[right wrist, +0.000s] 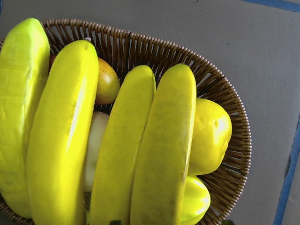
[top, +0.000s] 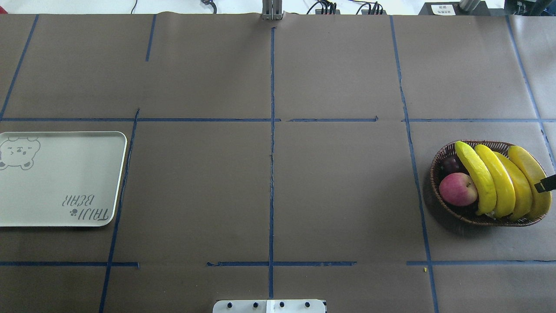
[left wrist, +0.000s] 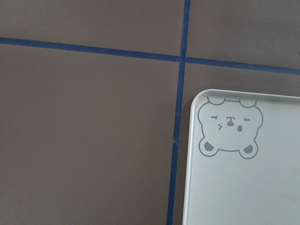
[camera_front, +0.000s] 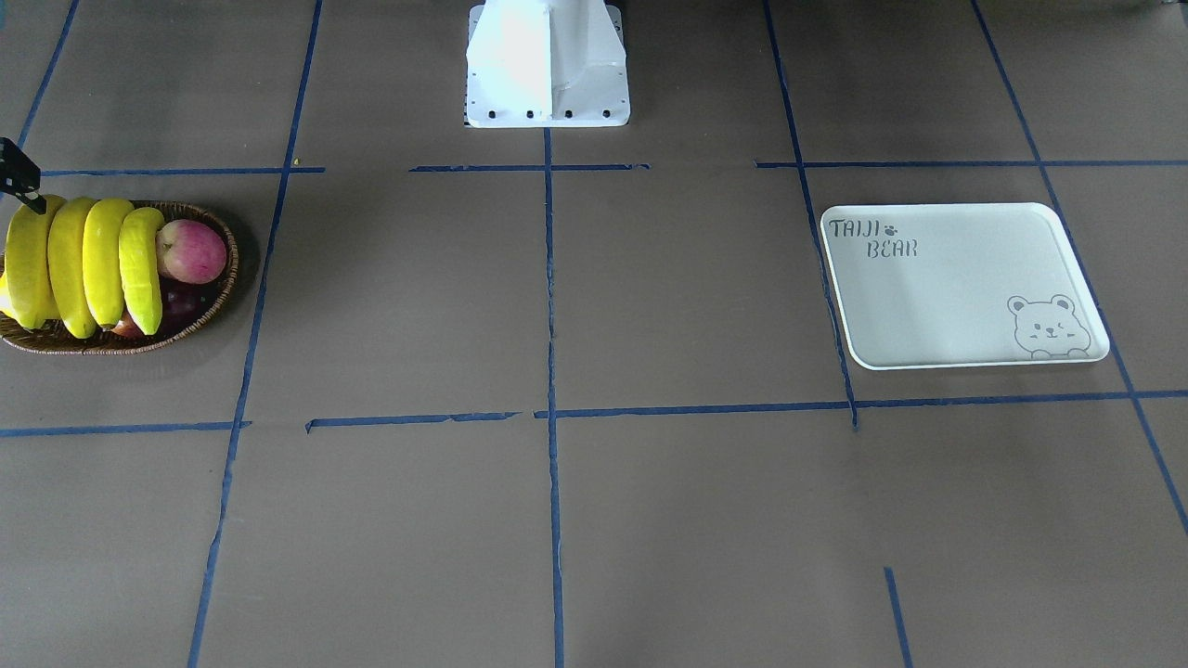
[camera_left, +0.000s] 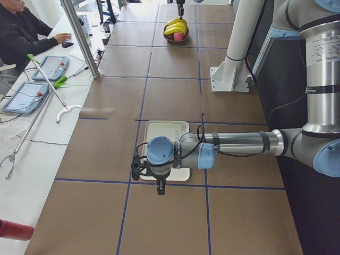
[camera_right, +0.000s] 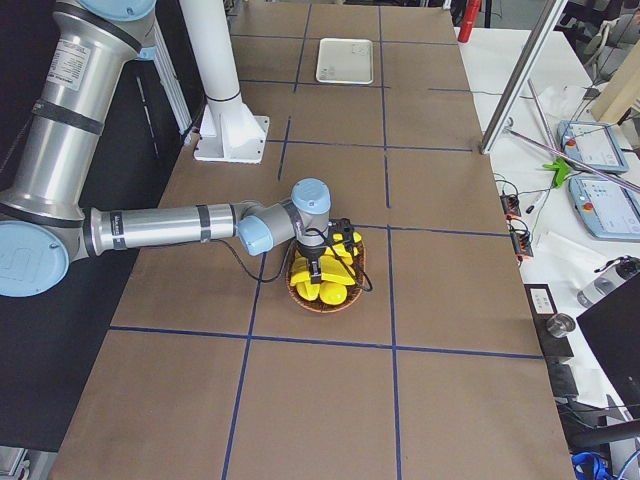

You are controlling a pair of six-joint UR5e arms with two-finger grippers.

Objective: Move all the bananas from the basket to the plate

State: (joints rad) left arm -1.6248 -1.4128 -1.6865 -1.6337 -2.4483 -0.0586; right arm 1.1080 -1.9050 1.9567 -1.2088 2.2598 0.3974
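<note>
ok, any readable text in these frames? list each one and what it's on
"TAIJI BEAR": grey lettering in two rows in one corner of the plate, with a paw mark after TAIJI; it reads upside down in the overhead view.
White label at the top edge of the overhead view: too small to read.
Tablet screens in the side views: too small to read.
Nothing else is readable.

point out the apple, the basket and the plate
apple (top: 458,189): overhead view, middle of its skin
basket (top: 434,176): overhead view, wicker wall beside the apple
plate (top: 61,182): overhead view, bare centre
</note>
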